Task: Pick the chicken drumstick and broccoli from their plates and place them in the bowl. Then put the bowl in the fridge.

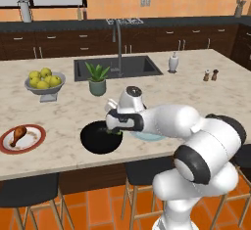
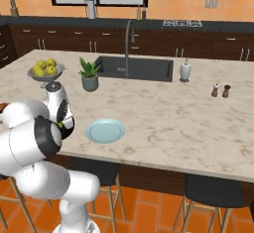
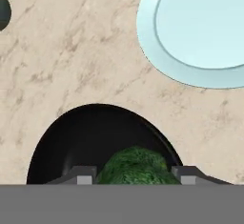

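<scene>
Broccoli (image 3: 136, 166), bumpy and dark green, sits between your jaws, which stand partly open and closed against it, right over the glossy black bowl (image 3: 83, 142) so it can drop in. Beyond the jaws lies the smooth pale blue-green plate (image 3: 200, 32), bare on the marbled desk (image 3: 71, 51). Off to their left, the chicken drumstick (image 1: 17, 133) waits on its red-rimmed plate (image 1: 34, 143).

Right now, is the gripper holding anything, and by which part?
Yes: the gripper holds the broccoli between its two fingers, gripped across the sides of the floret, over the black bowl. The exact contact spots are hidden.
</scene>
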### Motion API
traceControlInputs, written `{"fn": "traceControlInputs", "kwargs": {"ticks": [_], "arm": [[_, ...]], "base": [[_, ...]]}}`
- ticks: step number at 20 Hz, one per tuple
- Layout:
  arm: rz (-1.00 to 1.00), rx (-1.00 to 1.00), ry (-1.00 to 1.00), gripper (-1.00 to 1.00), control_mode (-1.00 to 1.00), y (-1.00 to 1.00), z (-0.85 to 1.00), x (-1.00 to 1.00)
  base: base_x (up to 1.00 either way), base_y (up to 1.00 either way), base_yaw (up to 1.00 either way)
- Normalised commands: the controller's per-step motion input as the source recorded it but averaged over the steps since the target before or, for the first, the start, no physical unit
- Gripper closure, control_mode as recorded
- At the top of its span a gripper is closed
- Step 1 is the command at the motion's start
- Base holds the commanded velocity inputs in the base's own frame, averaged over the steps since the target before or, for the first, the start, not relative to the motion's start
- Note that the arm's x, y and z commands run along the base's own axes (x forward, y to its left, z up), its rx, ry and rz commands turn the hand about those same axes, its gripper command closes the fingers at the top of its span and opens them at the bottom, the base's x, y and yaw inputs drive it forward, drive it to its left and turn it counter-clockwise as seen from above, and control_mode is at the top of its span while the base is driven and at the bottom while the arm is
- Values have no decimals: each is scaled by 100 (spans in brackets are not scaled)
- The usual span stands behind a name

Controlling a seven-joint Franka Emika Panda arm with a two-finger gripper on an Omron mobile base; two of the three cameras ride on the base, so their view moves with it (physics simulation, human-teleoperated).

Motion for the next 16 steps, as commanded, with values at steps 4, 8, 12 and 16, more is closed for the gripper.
{"fn": "traceControlInputs", "kwargs": {"ticks": [4,8,12,16], "arm": [[0,1,9,100,-100,38,-32,88],[2,0,4,100,-100,25,-42,13],[0,0,7,-100,-100,48,-33,19],[2,0,7,-100,-100,13,4,0]], "base": [[0,0,0],[0,0,0],[0,0,0],[0,0,0]]}}
